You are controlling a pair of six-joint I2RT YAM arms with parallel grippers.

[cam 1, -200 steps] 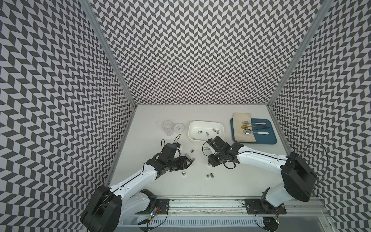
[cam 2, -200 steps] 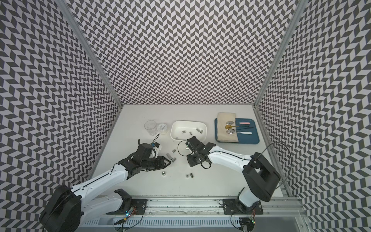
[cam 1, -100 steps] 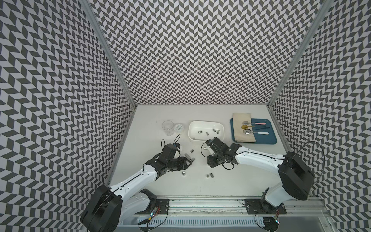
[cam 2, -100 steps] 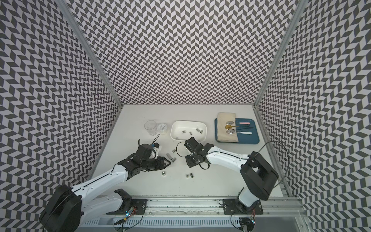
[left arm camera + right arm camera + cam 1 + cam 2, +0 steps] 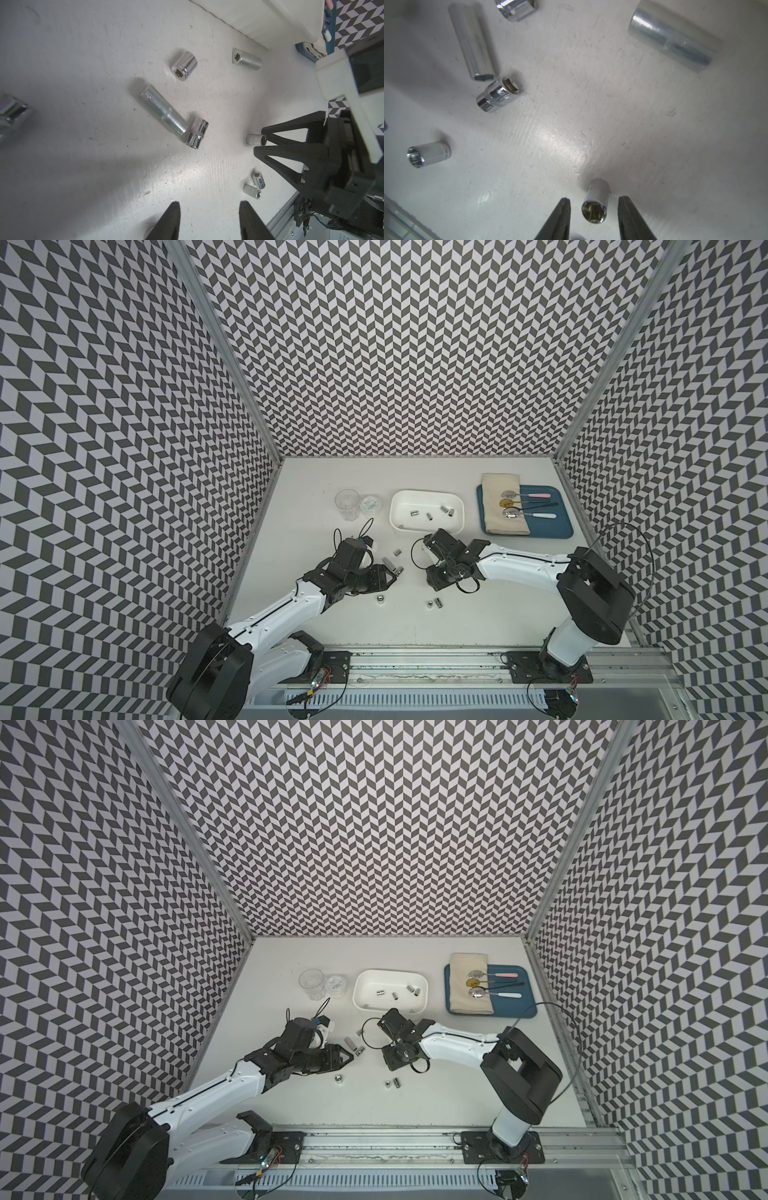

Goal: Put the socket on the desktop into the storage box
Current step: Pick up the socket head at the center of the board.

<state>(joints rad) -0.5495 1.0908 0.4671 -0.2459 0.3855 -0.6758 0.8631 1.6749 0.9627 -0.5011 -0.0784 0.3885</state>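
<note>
**Q:** What is recorded for the right gripper?

**A:** The right gripper (image 5: 593,208) is found low over the desktop (image 5: 478,593). Its jaws are parted and set on either side of a small socket (image 5: 595,204), which stands upright. A gap is seen between the socket and each finger, so nothing is gripped.

**Q:** And the left gripper?

**A:** The left gripper (image 5: 209,206) is found open over the desktop, with nothing between its fingers. A long socket (image 5: 162,113) is noted ahead of it, and a short socket (image 5: 197,133) touches the end of that one.

**Q:** Where is the storage box placed?

**A:** In both top views the storage box (image 5: 428,491) is seen toward the back of the desktop, between a clear cup (image 5: 347,504) and a blue tray (image 5: 557,526). It stands just beyond the right gripper.

**Q:** What is noted of the contents?

**A:** Several sockets (image 5: 428,515) are seen lying inside the box. Others are scattered on the desktop around both grippers, including a pair (image 5: 432,603) nearer the front edge.
</note>
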